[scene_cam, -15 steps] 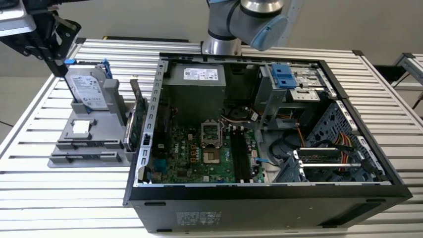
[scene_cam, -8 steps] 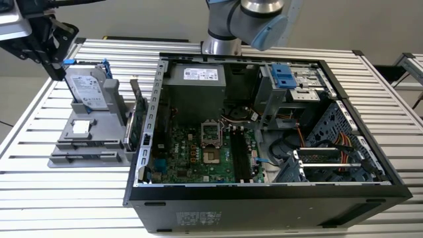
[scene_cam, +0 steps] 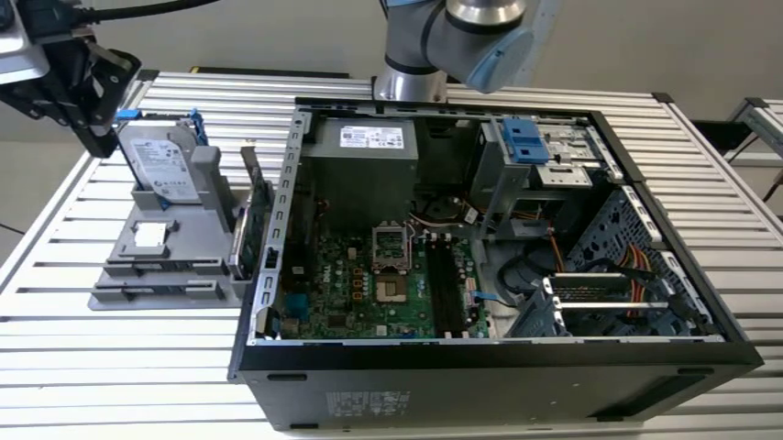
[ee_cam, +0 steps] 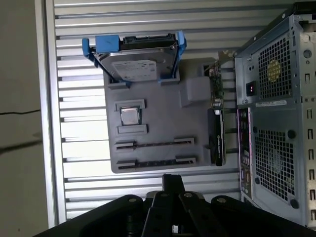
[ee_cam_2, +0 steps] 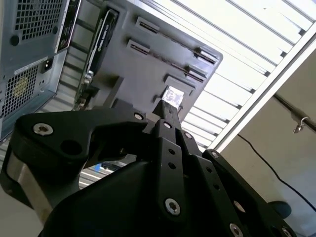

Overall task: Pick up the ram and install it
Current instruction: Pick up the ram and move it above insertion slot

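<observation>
High at ten o'clock in the exterior view, the gripper (scene_cam: 95,147) hangs over the grey parts tray (scene_cam: 123,298). It points down at the tray's near end and is raised well clear of it. Its black fingers (ee_cam_2: 165,116) are drawn together, closed on themselves. The arm (scene_cam: 471,37) stands at twelve o'clock, behind the open computer case (scene_cam: 490,385).

The tray lies on the slatted table (scene_cam: 123,367) at the case's nine o'clock, just beside it. A hard drive (scene_cam: 159,165) in a blue frame leans upright at the tray's twelve o'clock end. A processor chip (scene_cam: 149,236) lies flat near the tray's middle. A green expansion card (scene_cam: 251,229) stands on edge along the tray's three o'clock side, nearest the case. At the six o'clock end are two long holder slots (ee_cam: 153,144), which read as thin dark lines in the first wrist view.

Where the ram sits cannot be told from these views.

Inside the case, the motherboard (scene_cam: 355,293) lies flat. Its black memory slots (scene_cam: 443,284) run from twelve to six o'clock, at three o'clock of the processor socket (scene_cam: 389,243).
</observation>
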Action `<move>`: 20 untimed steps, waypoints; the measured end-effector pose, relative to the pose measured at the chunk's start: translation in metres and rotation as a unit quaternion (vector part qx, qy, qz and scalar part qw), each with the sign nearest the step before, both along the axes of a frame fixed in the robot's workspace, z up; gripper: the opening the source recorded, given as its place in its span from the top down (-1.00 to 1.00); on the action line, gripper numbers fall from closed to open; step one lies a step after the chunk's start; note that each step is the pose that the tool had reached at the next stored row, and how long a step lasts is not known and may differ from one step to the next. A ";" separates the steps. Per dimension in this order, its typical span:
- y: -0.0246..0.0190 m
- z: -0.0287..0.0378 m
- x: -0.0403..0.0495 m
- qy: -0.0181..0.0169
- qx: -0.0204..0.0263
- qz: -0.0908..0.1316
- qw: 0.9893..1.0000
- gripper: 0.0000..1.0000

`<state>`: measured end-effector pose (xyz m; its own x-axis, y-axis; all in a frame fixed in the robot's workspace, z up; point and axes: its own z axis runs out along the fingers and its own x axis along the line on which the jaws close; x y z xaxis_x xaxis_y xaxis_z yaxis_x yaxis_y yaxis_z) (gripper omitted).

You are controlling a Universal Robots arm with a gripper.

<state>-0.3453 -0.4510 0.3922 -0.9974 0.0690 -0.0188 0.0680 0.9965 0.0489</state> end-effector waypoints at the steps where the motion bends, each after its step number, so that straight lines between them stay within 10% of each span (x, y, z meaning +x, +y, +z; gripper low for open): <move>1: -0.0012 0.0000 0.0000 0.000 0.000 0.000 1.000 1.00; 20: -0.0055 -0.0002 0.0000 0.000 0.000 0.010 1.000 1.00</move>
